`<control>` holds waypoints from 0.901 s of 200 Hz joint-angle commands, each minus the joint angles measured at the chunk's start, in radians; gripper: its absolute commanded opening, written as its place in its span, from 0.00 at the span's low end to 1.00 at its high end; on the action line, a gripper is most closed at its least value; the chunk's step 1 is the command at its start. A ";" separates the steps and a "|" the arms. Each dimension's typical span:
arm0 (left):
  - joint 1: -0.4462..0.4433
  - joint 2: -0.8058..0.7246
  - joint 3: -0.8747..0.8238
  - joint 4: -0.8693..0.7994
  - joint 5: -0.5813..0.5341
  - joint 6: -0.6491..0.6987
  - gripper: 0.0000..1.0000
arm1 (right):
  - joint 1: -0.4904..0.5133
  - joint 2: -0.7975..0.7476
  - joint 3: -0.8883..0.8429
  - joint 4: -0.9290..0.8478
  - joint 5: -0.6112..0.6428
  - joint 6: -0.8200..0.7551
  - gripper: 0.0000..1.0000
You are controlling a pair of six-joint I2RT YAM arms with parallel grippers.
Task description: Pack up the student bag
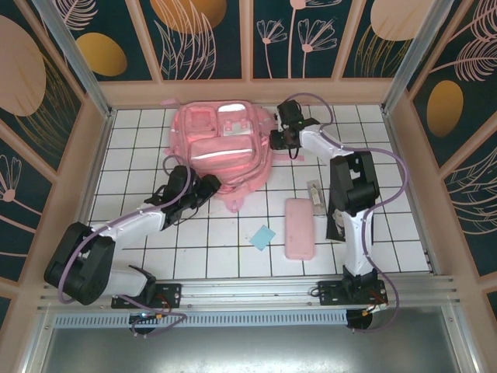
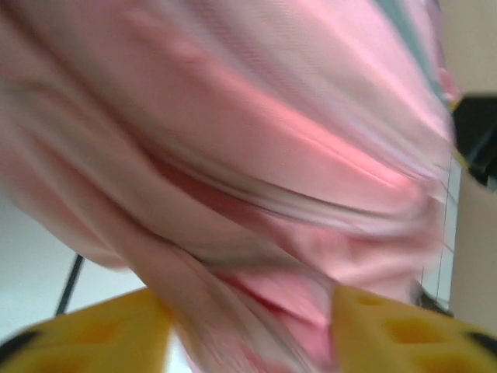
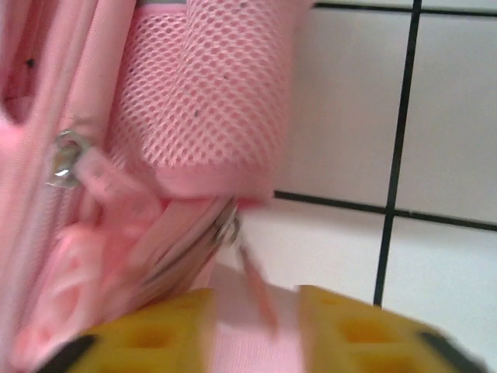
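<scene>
Left arm (image 1: 132,225) and right arm (image 1: 357,241): white links, black joints, a lilac cable (image 1: 311,96) looping along each. Fingers (image 2: 93,334) are yellow, with moulded recesses and black patches.

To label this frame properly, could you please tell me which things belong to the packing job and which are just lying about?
Job in hand: student bag, left gripper and right gripper at it.
Lying about, untouched: pink pencil case, small blue square, pale slim item.
</scene>
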State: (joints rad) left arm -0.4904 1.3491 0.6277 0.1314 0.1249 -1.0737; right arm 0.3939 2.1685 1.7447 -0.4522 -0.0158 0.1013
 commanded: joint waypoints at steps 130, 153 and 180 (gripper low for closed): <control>-0.040 0.269 0.443 0.068 0.120 0.240 0.82 | -0.172 -0.699 -0.727 -0.093 0.406 0.402 0.96; -0.105 0.375 0.536 0.077 0.174 0.243 0.82 | -0.320 -0.808 -0.875 -0.074 0.313 0.491 0.97; -0.165 0.485 0.606 0.089 0.221 0.228 0.82 | -0.486 -0.927 -1.020 -0.004 0.205 0.539 0.99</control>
State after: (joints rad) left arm -0.6083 1.7638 1.1763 0.1696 0.2493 -0.8242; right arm 0.0090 1.3407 0.8200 -0.4969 0.2813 0.5358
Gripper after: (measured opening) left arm 0.817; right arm 0.987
